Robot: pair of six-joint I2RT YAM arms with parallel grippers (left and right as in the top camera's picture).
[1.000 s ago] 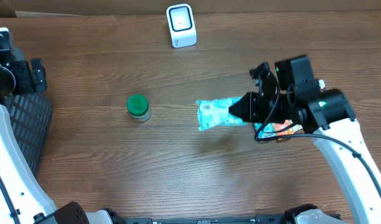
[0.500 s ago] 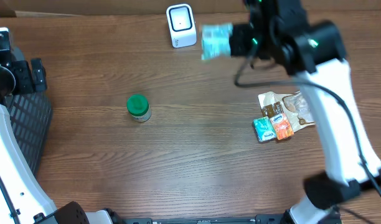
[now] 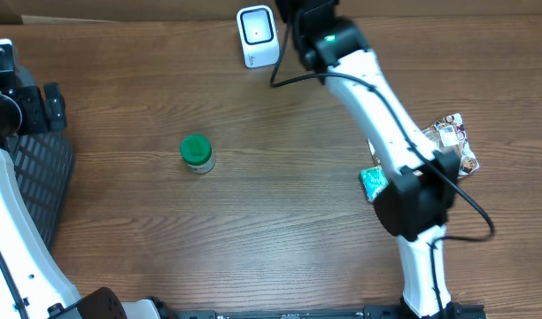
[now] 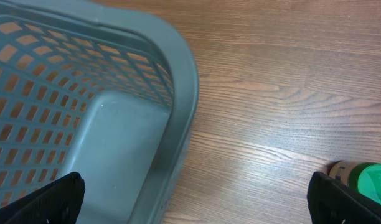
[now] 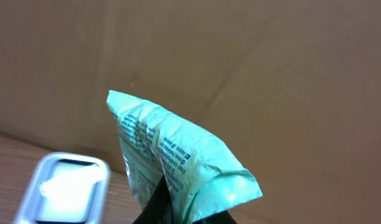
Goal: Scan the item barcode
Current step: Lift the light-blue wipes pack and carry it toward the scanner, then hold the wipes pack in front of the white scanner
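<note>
I hold the pouch (image 5: pixel 172 155) in the right gripper (image 5: pixel 177 214), jaws clamped tight on its lower end. The gripper sits at the top centre of the overhead frame, just right of the scanner (image 3: pixel 258 35). In the right wrist view the pouch stands up from the jaws with fine print on its left face, and the scanner's window is blurred at lower left. I can't make out a barcode from here; it may be on the face turned away.

To do this well, I'd roll the wrist slowly until the printed panel faces the window square-on. I'd hold the pouch near and flat, and pause rather than sweep past.

The right arm is stretched long, from the lower right of the overhead frame diagonally up to the top edge. I reckon little reach remains. The left gripper (image 4: pixel 193 193) hangs at far left over the basket (image 4: pixel 178 74), jaws wide apart and empty.
</note>
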